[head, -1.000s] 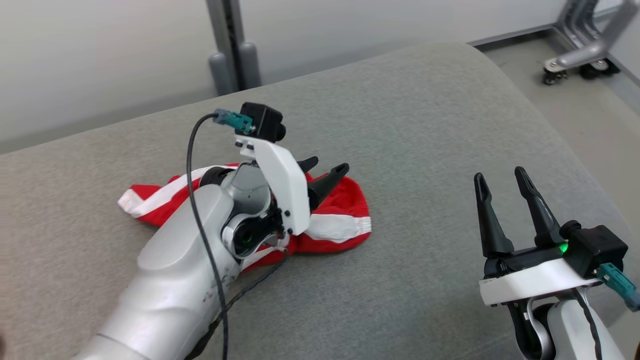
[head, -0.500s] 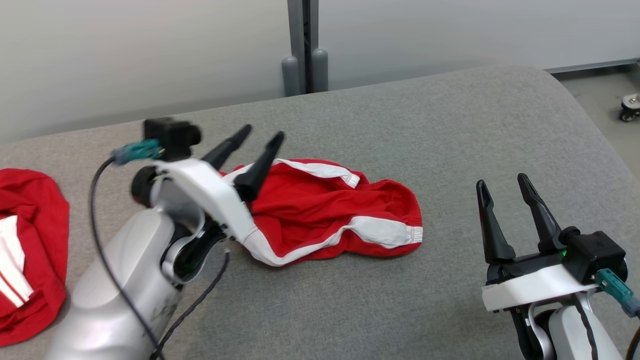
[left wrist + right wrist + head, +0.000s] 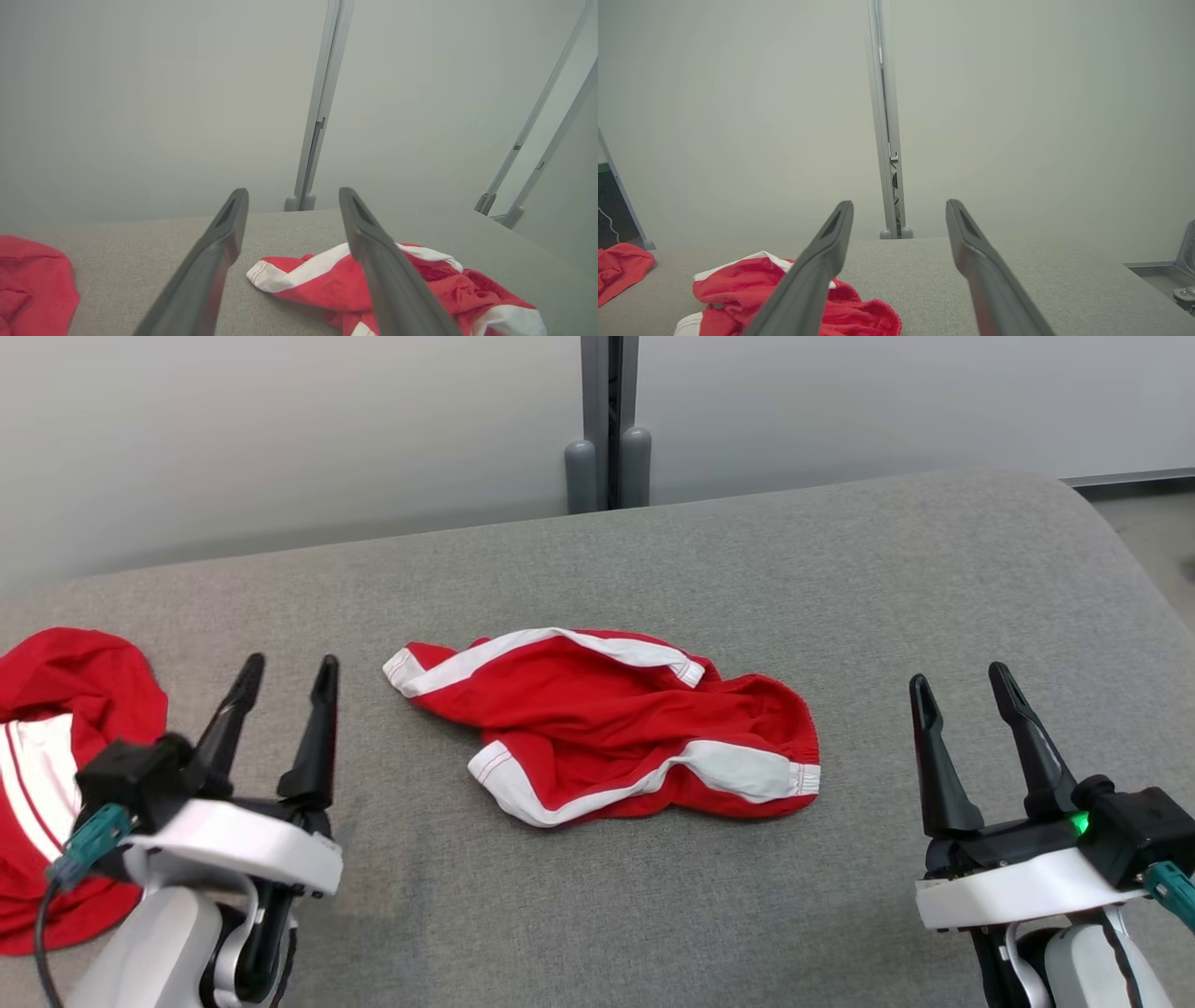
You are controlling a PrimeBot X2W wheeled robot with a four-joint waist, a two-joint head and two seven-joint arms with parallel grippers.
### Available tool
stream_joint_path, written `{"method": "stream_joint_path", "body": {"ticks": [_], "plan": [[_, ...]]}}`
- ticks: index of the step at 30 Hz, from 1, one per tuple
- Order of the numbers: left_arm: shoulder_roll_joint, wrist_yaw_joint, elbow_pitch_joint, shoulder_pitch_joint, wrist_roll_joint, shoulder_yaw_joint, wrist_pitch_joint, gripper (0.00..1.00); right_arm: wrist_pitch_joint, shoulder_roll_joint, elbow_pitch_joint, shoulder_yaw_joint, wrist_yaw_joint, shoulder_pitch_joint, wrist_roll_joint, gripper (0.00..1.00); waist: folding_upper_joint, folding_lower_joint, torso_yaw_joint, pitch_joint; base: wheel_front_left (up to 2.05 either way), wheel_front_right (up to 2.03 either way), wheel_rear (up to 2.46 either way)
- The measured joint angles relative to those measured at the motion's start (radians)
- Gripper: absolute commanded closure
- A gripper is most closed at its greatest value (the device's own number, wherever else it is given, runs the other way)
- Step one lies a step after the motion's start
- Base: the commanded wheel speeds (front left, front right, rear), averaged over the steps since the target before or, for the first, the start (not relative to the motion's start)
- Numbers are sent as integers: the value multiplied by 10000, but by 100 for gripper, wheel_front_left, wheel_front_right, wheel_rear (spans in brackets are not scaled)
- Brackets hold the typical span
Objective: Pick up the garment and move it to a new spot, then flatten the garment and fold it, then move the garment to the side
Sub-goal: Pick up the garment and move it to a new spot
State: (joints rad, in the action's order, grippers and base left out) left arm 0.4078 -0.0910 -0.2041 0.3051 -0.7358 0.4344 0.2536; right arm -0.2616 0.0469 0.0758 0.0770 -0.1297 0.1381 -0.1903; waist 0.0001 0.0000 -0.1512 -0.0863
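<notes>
Two claws stand spread and empty — the left claw (image 3: 289, 661) at the lower left of the head view, the right claw (image 3: 959, 674) at the lower right. Between them, mid-frame, the red garment (image 3: 597, 728) with white trim lies crumpled on the grey surface (image 3: 840, 569) — touching neither.

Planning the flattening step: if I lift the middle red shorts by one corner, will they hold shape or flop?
Probably flop: the shorts lie crumpled in soft folds. Likely light, as the cloth looks thin. Pushed, they may bunch rather than slide, since the grey cushion looks textured.
</notes>
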Motion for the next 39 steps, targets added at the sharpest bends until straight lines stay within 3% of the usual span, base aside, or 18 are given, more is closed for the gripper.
{"method": "stream_joint_path", "body": {"ticks": [4,7,13,21,29,39], "plan": [[-305,-240,675,-826,704,-1091,88,0,0,0,-242,-92,2,-51,-69,0,0,0,121,-80,0,0,0],[-848,-134,1139,-1460,1325,-1785,107,0,0,4,-305,-127,2,-140,-113,0,0,0,217,-126,0,0,0],[-1816,297,1756,-2522,2652,-3091,107,0,0,-2,-349,-215,2,-431,-115,0,0,-1,288,-56,0,0,0],[-2978,1112,1806,-3290,3948,-3994,109,0,0,2,-598,-343,2,-569,-190,0,0,0,342,-132,0,0,0],[-3358,1783,1331,-3172,4372,-4452,109,0,0,2,-564,-345,0,-569,-127,0,0,0,396,-86,0,0,0],[-3542,2048,1057,-3151,4543,-4648,109,0,0,0,-412,-318,0,-568,-113,0,0,0,267,16,0,0,0]]}}
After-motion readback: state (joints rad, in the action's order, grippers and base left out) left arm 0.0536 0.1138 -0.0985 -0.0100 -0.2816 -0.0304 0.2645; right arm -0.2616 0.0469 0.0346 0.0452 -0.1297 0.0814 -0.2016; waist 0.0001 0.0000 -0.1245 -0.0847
